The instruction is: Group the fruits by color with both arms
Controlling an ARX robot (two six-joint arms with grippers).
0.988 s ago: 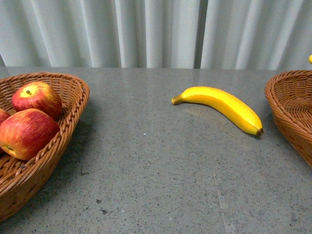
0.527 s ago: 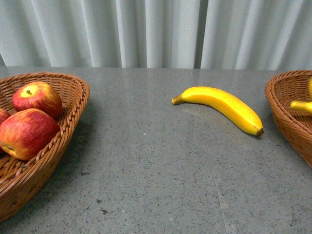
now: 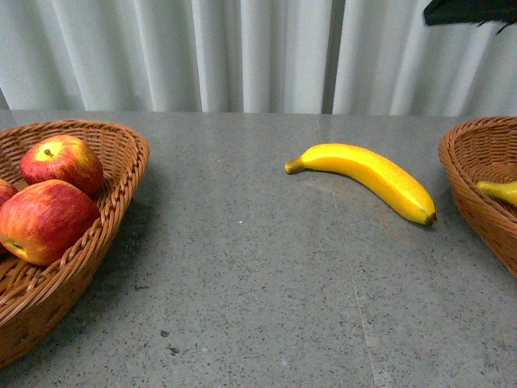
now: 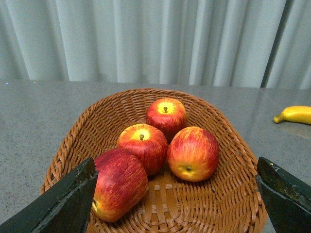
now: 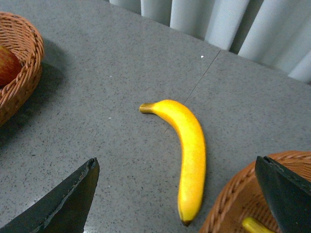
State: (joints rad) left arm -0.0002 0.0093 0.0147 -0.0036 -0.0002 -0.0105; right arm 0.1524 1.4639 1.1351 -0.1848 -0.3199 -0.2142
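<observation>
A grey, speckled stone table [image 3: 258, 275] stretches across the room. A faint seam [image 3: 365, 323] runs from near to far through its right half, and a few dark specks [image 3: 167, 339] sit near the front left. The brown wicker left basket [image 3: 121, 174] stands at the left edge and the matching right basket [image 3: 472, 166] at the right edge, well apart. A pale pleated curtain [image 3: 242, 56] hangs behind the far edge.

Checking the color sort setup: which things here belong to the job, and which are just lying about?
Job: apples; loose banana; basketed banana; left wicker basket; right wicker basket.
Background only: curtain; tabletop.
</observation>
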